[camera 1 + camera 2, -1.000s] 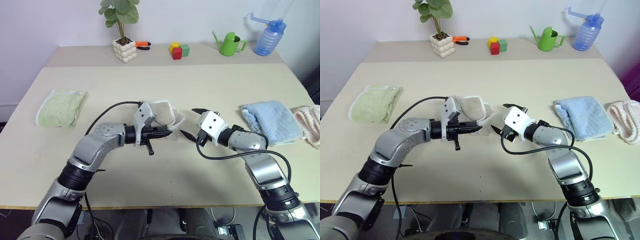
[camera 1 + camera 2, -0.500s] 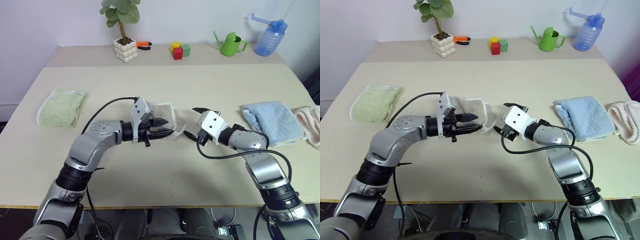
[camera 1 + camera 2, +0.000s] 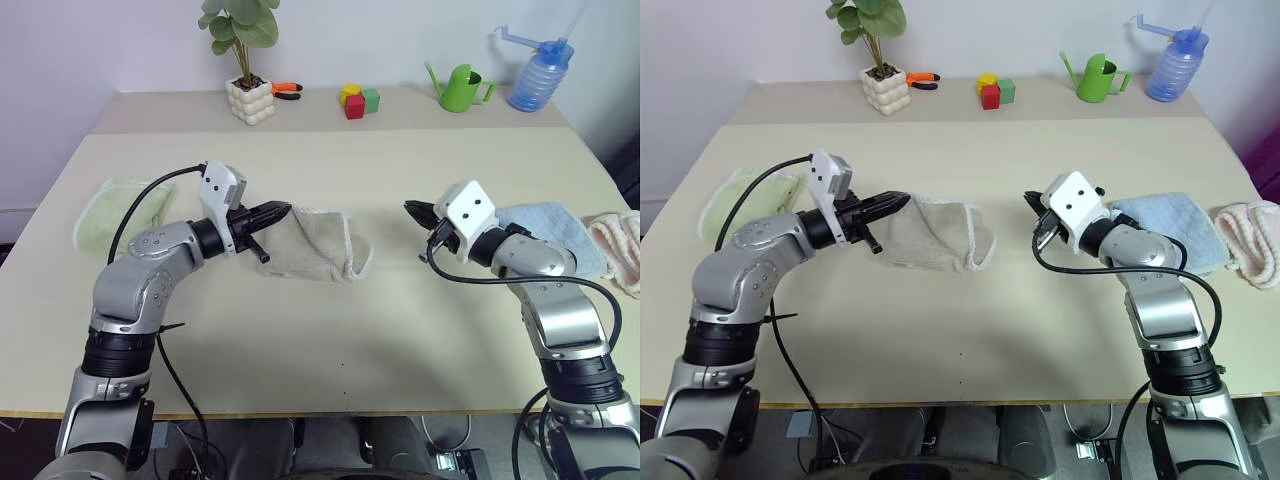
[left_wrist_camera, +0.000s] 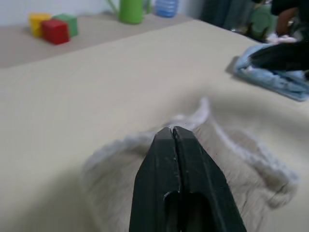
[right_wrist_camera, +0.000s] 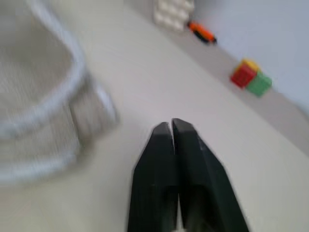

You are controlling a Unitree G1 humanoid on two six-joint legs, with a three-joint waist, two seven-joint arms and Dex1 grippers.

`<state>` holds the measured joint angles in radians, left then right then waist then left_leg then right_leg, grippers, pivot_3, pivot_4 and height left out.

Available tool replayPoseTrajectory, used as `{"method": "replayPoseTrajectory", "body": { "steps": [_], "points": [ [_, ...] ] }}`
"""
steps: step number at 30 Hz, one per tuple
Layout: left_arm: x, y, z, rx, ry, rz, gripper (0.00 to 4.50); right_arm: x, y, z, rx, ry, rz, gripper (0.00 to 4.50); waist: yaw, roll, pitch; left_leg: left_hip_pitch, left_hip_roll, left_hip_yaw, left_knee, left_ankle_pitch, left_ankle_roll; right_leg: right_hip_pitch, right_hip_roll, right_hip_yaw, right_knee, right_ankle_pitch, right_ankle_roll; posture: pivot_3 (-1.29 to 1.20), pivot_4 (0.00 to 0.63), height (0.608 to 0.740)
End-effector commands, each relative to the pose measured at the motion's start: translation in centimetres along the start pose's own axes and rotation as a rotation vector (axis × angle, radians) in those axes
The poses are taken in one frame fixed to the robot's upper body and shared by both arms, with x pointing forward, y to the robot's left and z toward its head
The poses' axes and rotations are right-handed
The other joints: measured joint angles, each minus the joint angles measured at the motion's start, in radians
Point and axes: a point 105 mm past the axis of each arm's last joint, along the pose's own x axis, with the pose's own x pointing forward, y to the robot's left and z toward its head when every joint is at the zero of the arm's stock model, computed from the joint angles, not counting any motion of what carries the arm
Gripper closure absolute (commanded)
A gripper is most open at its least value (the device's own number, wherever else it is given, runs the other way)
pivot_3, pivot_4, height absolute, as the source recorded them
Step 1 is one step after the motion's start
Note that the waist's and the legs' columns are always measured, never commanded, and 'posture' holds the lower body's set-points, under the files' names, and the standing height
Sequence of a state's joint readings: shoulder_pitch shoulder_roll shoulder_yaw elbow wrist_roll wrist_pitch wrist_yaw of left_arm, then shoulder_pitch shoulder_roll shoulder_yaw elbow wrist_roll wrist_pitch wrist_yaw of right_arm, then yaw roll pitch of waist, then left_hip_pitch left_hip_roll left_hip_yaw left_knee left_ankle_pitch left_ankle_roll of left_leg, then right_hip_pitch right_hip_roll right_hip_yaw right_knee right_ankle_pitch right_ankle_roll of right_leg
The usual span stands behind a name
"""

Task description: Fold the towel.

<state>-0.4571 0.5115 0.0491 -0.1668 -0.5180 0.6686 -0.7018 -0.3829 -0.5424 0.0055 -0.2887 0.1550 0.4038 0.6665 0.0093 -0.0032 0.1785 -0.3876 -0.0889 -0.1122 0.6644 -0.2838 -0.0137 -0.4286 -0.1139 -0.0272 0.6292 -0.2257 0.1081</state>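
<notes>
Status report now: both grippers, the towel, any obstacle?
Left gripper shut, right gripper shut, both empty. Towel folded on table. Nothing in the way.

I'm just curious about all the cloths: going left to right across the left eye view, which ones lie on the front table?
Pale green towel → beige towel → light blue towel → pink cloth.

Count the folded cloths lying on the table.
4: pale green towel at far left, beige towel in the middle, light blue towel at right, pink cloth at the right edge.

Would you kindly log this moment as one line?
towel: folded, on table | left gripper: shut, empty | right gripper: shut, empty
</notes>
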Motion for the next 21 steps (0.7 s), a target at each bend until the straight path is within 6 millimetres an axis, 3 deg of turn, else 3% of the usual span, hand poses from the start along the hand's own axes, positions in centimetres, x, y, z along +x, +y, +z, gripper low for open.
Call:
{"method": "replayPoseTrajectory", "body": {
  "steps": [1, 6, 11, 21],
  "points": [
    [0.4, -0.7, 0.4, 0.036, -0.016, -0.026, 4.5, 1.9, 3.0, 2.7, 0.012, -0.097, 0.102, 4.38, 0.0, 0.0, 0.0, 0.0, 0.0, 0.0, 0.0, 0.0, 0.0, 0.0, 0.0, 0.0, 0.0, 0.0, 0.0, 0.0, 0.15, 0.732],
    [2.8, 0.1, -1.6, 0.033, 0.033, 0.013, 4.5, 5.1, 5.2, 1.6, 0.03, -0.061, 0.128, 4.38, 0.003, 0.0, 0.0, 0.0, -0.001, 0.0, 0.001, 0.002, -0.003, 0.0, 0.0, 0.0, 0.0, 0.0, 0.0, 0.0, 0.15, 0.732],
    [5.0, 1.2, -4.0, 0.06, 0.101, 0.074, 4.5, 6.9, 6.3, 0.4, 0.034, -0.028, 0.14, 4.38, 0.0, 0.0, 0.0, 0.0, -0.001, 0.0, 0.0, 0.003, -0.005, 0.0, 0.0, 0.0, 0.0, 0.0, 0.0, 0.0, 0.15, 0.732],
    [6.2, 1.0, -6.8, 0.01, 0.144, 0.108, 4.5, 7.8, 7.4, -1.6, 0.038, 0.03, 0.126, 4.38, -0.005, 0.0, 0.0, 0.0, -0.001, 0.0, 0.0, 0.003, -0.006, -0.001, 0.0, 0.0, 0.001, 0.0, 0.0, 0.0, 0.15, 0.732]
  ]
}}
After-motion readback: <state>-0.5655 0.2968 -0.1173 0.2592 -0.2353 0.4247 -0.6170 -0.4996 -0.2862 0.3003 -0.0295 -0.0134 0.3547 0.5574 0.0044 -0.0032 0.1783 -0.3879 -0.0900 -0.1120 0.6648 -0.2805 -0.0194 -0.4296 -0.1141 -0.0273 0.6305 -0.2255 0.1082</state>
